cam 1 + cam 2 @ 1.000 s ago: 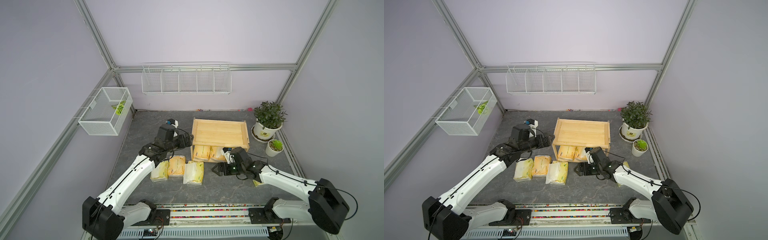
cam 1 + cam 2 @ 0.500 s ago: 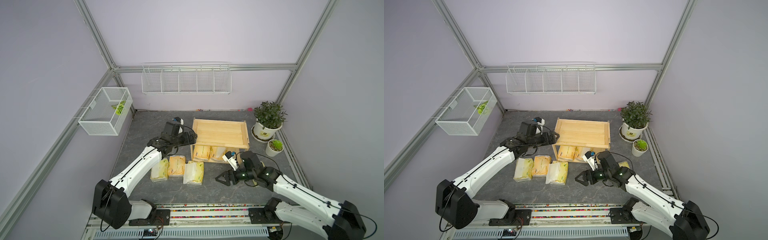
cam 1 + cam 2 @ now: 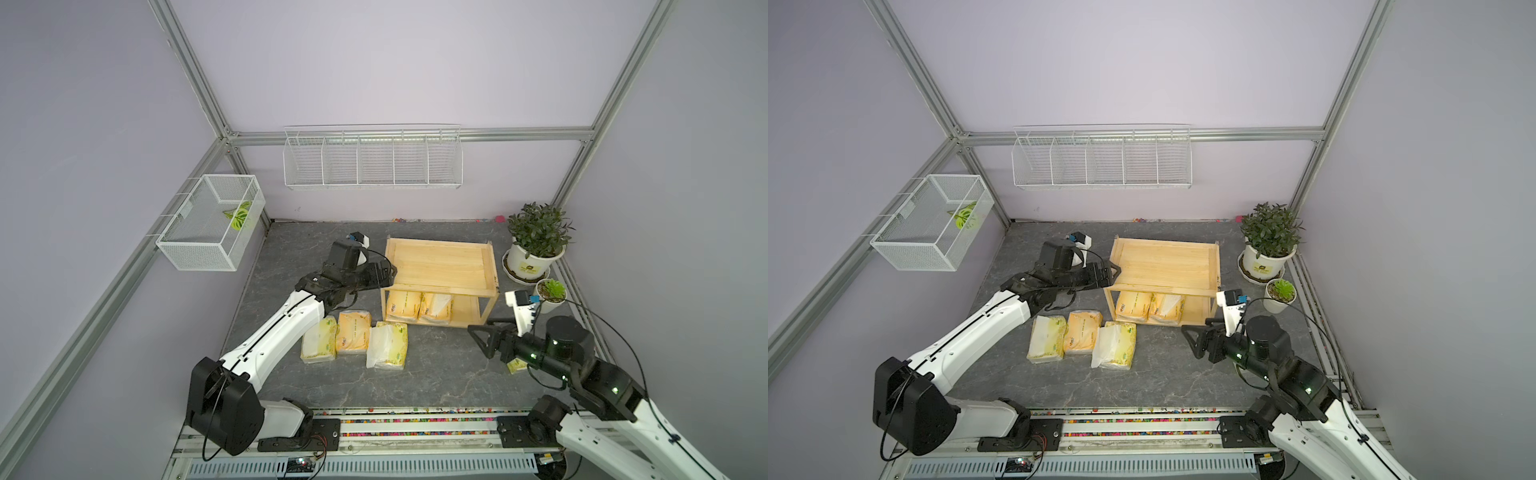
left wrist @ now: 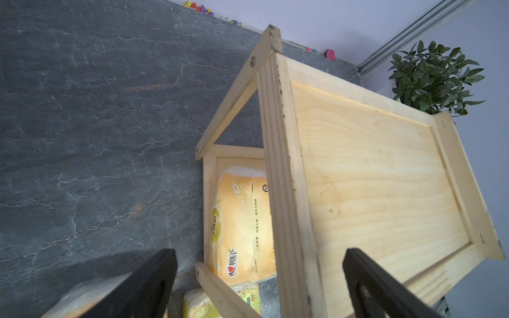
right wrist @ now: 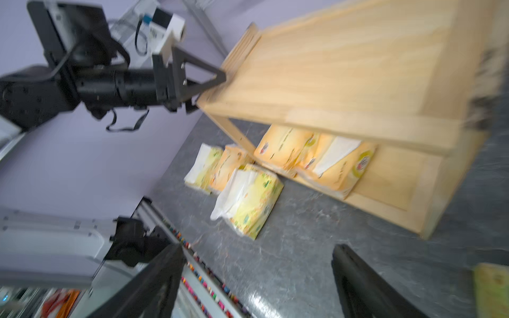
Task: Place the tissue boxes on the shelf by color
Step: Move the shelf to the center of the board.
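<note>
- Shelf [image 3: 440, 266] sat on the desk [image 3: 436, 374], long side toward me.
- Tissue boxes [image 3: 402, 305]: two in its lower tier, four on the desk before it, long axes pointing shelfward.
- I saw left claw [image 3: 388, 275] and right claw [image 3: 482, 332] both spread wide, empty.

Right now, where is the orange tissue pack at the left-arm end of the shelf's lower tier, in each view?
Top view: orange pack sits on the lower tier, at the end nearest the left arm, under the top board.
Top view: same spot.
Left wrist: seen through the open end, partly hidden by the top board.
Right wrist: blurred, under the top board.
Shared landmark: the shelf.
</note>
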`<state>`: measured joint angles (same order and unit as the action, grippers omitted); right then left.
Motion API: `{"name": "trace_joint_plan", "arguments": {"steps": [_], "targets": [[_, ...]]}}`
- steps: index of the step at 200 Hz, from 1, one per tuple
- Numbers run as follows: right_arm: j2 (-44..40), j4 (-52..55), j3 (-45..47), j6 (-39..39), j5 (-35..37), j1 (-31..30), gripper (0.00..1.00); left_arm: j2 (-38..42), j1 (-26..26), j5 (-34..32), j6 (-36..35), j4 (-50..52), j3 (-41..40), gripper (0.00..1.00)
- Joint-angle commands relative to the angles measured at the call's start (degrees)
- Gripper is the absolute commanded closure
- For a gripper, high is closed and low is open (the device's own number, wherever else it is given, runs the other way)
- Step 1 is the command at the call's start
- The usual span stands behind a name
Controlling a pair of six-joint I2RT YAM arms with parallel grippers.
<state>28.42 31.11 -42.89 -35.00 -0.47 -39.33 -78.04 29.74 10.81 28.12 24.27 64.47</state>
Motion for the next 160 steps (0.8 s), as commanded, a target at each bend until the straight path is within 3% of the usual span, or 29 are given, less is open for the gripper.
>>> {"name": "trace_joint_plan", "arguments": {"steps": [1,30,85,160], "targets": [[-0.21,5.56,-3.6,-2.39,17.07,0.62,0.07,-0.53,0.06,1.12,-1.39,-0.81,2.32,0.0],[3.99,5.05,-5.47,-2.34,19.47,3.66,0.02,-0.94,0.08,1.72,-1.54,-0.81,2.68,0.0],[12.25,-6.04,-0.91,-7.39,3.68,14.97,0.02,-1.5,0.18,2.27,-2.11,-0.63,3.54,0.0],[26.14,-20.25,-1.47,-12.03,-8.02,15.29,0.05,-4.47,0.09,2.34,-1.62,-3.47,4.82,0.0]]}}
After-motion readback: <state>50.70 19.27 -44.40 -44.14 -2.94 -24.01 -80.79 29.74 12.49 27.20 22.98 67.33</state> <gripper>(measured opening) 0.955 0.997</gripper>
